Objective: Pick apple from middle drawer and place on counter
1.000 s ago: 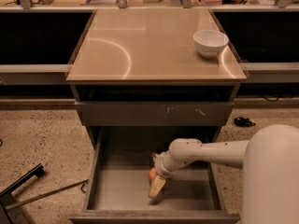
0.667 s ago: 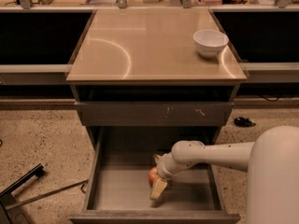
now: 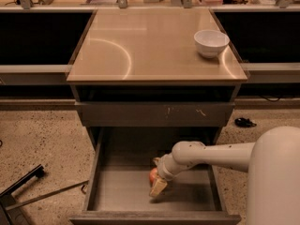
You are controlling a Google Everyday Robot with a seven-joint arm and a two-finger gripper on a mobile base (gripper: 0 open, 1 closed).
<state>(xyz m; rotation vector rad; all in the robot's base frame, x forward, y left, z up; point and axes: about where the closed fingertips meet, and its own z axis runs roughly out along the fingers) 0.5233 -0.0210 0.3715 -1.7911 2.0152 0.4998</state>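
The middle drawer [image 3: 122, 191] is pulled open at the bottom of the cabinet, with a bare grey-brown floor. The small red-orange apple [image 3: 153, 174] lies on the drawer floor near the centre, partly hidden by my gripper. My gripper [image 3: 157, 185] reaches in from the right on a white arm and sits low in the drawer, right against the apple and over its right side. The counter [image 3: 140, 46] is the glossy tan cabinet top above, well away from the gripper.
A white bowl [image 3: 211, 42] stands at the counter's right side. A shut drawer front with pale scratch marks [image 3: 154, 114] sits just above the open drawer. A dark metal frame [image 3: 23, 186] lies on the speckled floor at the left.
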